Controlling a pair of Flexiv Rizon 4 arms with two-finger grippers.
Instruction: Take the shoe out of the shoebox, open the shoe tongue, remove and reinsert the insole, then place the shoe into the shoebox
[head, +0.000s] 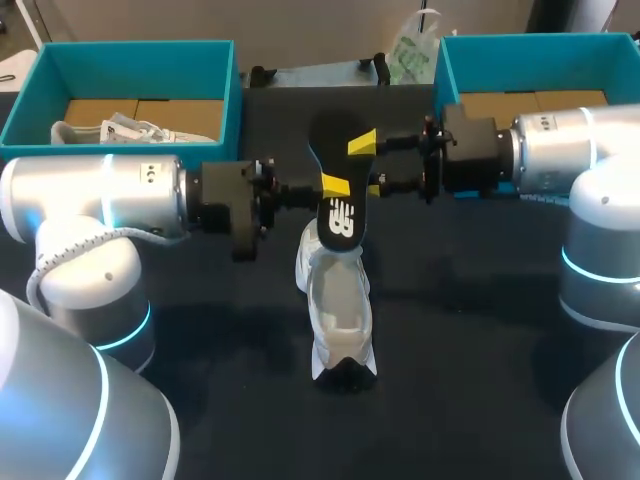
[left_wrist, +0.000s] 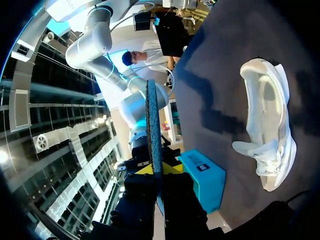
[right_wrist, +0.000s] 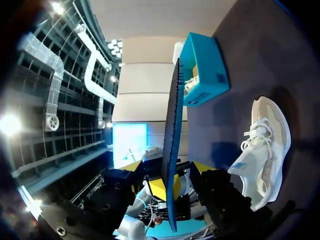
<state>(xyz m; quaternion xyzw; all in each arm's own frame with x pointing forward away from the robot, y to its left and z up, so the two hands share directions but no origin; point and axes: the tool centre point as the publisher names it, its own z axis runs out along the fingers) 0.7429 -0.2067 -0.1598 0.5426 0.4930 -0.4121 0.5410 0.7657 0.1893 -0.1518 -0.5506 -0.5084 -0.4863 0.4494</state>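
Dark matte table (head: 480, 330) under the white laced shoe (head: 338, 310), teal left shoebox (head: 130, 55) and right shoebox (head: 520, 45) beyond the shoe, only my head view shows the black insole (head: 335, 150) broad-faced above the shoe, wrist views show its thin edge (left_wrist: 154, 125), left gripper (head: 336, 185) clamping the insole, right gripper (head: 369, 166) spread either side of it.

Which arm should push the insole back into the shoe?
Probably right. The left tool is shut on the insole, which hangs right over the shoe. The right tool is closing around the insole's upper part, about to take it over.
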